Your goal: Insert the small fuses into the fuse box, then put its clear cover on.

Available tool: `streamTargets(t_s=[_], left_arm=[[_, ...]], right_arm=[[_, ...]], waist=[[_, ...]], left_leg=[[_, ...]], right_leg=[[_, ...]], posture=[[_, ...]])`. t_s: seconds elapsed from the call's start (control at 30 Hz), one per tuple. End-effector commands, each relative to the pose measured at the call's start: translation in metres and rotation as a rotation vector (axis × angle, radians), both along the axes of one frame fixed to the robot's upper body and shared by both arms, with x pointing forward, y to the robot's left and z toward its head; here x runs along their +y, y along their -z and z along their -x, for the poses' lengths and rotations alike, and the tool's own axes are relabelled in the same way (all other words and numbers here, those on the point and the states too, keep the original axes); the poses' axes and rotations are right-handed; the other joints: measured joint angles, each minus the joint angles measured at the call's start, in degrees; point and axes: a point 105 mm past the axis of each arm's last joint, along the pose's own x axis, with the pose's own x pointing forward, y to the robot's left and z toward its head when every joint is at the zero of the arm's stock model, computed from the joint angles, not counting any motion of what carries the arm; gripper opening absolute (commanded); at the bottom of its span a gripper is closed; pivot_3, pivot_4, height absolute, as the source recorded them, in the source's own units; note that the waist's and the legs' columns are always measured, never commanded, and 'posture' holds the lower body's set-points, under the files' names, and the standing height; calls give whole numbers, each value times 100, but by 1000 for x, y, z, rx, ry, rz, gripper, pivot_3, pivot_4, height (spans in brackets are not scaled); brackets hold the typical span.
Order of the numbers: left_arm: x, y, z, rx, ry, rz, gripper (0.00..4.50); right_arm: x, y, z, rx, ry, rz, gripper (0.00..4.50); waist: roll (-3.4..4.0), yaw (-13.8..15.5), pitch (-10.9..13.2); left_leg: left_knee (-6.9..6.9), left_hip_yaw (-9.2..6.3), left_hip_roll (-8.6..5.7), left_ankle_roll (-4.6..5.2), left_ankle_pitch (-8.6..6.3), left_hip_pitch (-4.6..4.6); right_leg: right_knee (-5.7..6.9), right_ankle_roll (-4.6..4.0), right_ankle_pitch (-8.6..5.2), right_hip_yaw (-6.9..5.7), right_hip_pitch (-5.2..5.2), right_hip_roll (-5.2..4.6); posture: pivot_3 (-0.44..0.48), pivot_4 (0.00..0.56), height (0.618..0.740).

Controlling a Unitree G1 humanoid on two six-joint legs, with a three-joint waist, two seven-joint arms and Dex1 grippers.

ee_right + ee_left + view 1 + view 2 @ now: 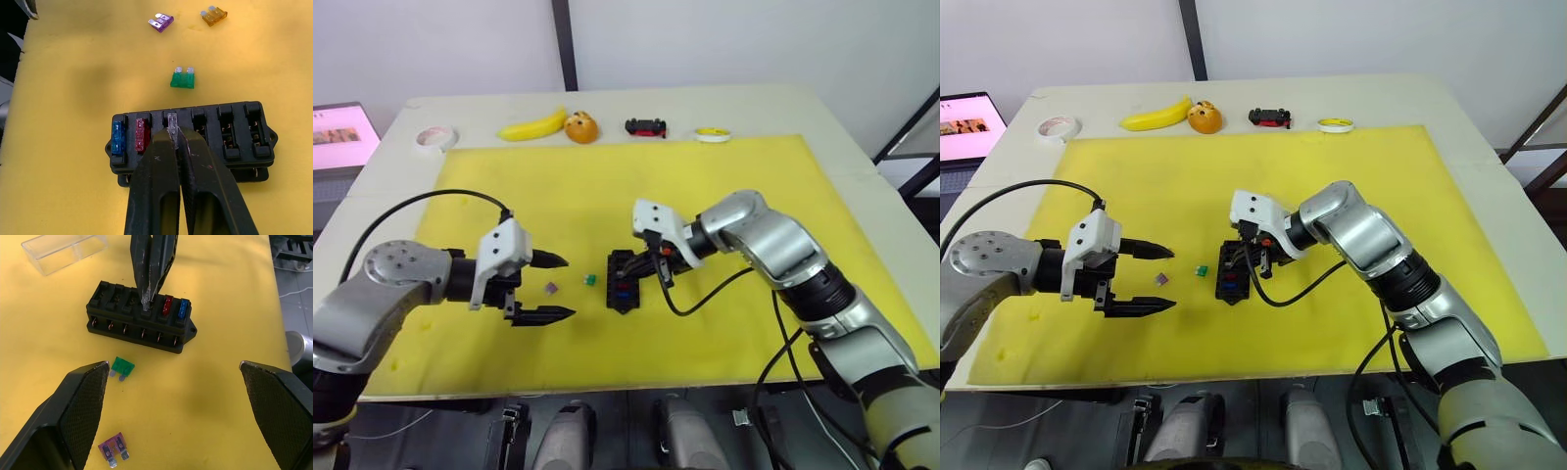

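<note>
The right gripper (173, 142), pinching a pale clear blade fuse (172, 128) over the black slotted plastic fuse box (230, 142), should press straight down, blades aligned; the left gripper (548, 287) gapes empty.

A white table (862, 122) is covered by a yellow mat (783, 196); banana (533, 126), orange (580, 127), toy car (646, 127) and tape rolls (435, 138) are laid along its far edge.

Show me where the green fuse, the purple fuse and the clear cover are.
green fuse (122, 366): left wrist view, on its plastic body.
purple fuse (112, 447): left wrist view, on its plastic body.
clear cover (63, 251): left wrist view, on its middle.
</note>
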Motion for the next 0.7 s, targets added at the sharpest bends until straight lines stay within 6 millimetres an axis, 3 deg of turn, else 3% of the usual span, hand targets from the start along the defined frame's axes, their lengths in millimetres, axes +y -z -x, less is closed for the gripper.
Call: streamTargets(t_s=[0.03,0.7], left_arm=[[-4,-8,0,-41,18,0,4500],[-7,-10,-1,-45,22,6,4500]], right_arm=[[7,-14,5,-43,-43,-11,37],[6,-13,7,-211,-45,118,37]], waist=[[0,1,0],[0,2,0]], left_leg=[[0,0,0,0,0,0],[0,-1,0,0,0,0]], right_leg=[[0,0,0,0,0,0],[0,0,0,0,0,0]], posture=[[0,150,740],[0,150,740]])
